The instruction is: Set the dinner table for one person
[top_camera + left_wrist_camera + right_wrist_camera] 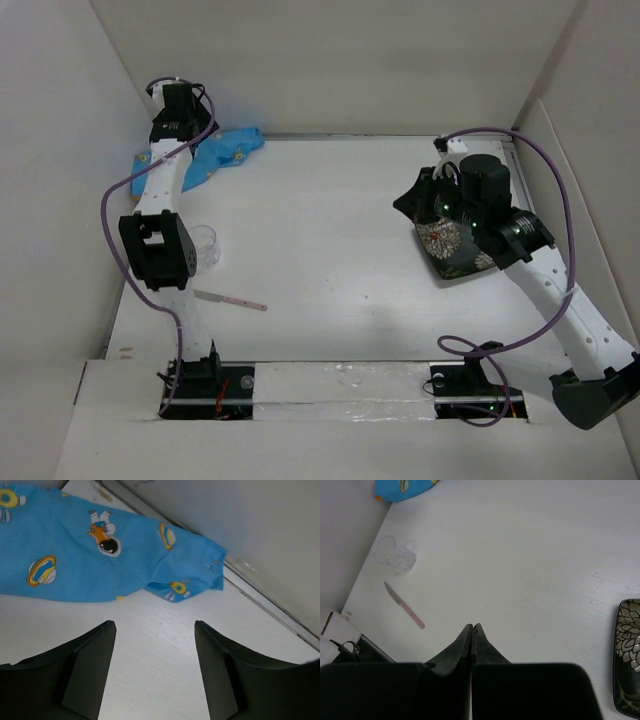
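Note:
The white dinner table (330, 230) carries a crumpled blue cartoon-print placemat (222, 150) in its far left corner. My left gripper (172, 120) hangs over that corner, open and empty. In the left wrist view the left gripper (155, 625) sits above bare table just short of the placemat (75, 555). My right gripper (408, 200) is shut and empty, beside a dark square floral plate (455, 250) at the right. In the right wrist view the right gripper (471, 626) is above bare table, with the plate (627, 655) at the right edge.
A clear glass (205, 243) stands at the left by my left arm, and shows in the right wrist view (395, 555). A pink-handled knife (232, 299) lies near the left front, also in the right wrist view (404, 606). White walls enclose the table (225, 520).

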`<state>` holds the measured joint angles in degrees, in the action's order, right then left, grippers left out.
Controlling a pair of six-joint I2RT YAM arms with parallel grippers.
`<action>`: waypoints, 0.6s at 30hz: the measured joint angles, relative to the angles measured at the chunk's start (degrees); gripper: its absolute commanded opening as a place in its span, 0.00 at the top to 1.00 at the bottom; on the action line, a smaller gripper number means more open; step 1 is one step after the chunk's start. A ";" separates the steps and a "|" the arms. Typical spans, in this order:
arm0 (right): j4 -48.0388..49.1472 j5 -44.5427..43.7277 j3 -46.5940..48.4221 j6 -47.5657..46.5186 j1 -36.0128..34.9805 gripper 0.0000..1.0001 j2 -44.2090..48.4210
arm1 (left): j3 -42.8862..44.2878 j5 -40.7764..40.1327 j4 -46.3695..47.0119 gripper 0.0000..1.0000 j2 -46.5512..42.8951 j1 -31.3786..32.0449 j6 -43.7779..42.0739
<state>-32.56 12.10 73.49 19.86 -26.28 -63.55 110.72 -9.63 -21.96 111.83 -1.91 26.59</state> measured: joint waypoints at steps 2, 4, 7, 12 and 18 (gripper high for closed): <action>0.02 -0.04 0.00 0.00 0.00 1.00 -0.22 | 1.95 -0.74 -0.92 0.36 4.02 -1.36 1.14; 0.00 -0.04 0.00 0.00 0.00 1.00 -0.70 | 2.95 -1.22 -1.60 0.35 7.45 -2.71 2.27; -0.02 -0.07 0.02 0.00 0.00 1.00 -1.88 | 3.30 -1.90 -1.92 0.30 11.28 -4.07 3.39; -0.07 0.00 0.17 0.00 0.00 1.00 -4.98 | 4.61 -2.86 -1.38 0.26 15.96 -4.98 5.07; -0.09 0.57 0.81 0.00 -0.46 1.00 -9.33 | 4.42 -2.14 4.90 0.22 18.25 -4.90 7.26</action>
<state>-32.64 12.67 74.30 19.86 -26.74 -72.88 115.13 -11.77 -17.06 130.08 -6.81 33.85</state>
